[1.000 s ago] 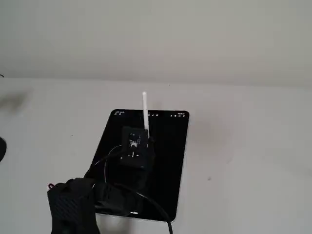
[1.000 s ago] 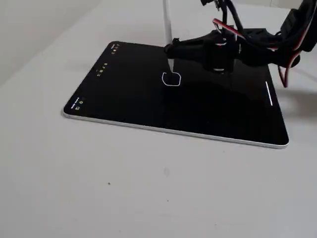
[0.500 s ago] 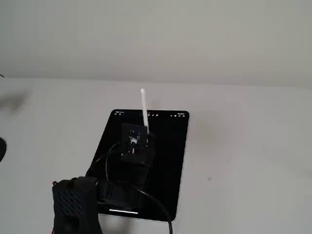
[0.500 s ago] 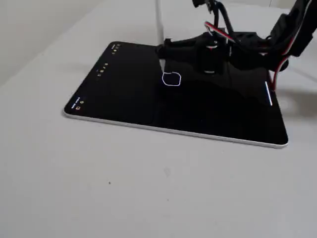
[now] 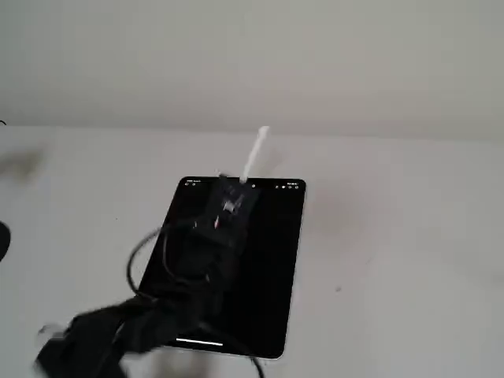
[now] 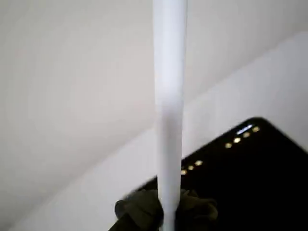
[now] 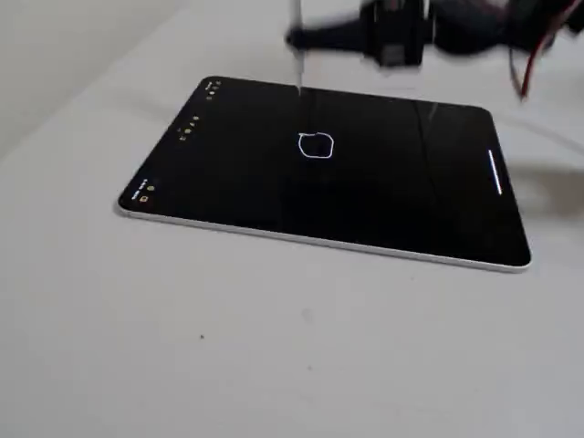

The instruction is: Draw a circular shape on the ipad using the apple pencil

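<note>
The ipad (image 7: 228, 169) lies flat on the white table, its black screen lit, with tiny icons along its left short side. A small white circular shape (image 7: 316, 146) shows near the screen's middle. My gripper (image 7: 299, 38) is shut on the apple pencil (image 7: 297, 55) and holds it upright, with the tip lifted clear of the glass over the far edge. In the other fixed view the apple pencil (image 5: 254, 153) leans right above the ipad (image 5: 272, 268), gripped by my blurred gripper (image 5: 236, 195). The wrist view shows the apple pencil (image 6: 169, 96) between dark fingers (image 6: 139, 211), with the ipad (image 6: 260, 173) behind.
A short white bar (image 7: 495, 173) glows near the screen's right short side. Red and black cables (image 7: 527, 55) hang from the arm at the top right. The arm's blurred base (image 5: 87, 342) fills the lower left. A dark object (image 5: 2, 240) sits at the left edge.
My gripper has risen with the pencil, taking the tip off the screen and away from the loop toward the far edge. The pencil now leans right. The arm is blurred with motion.
</note>
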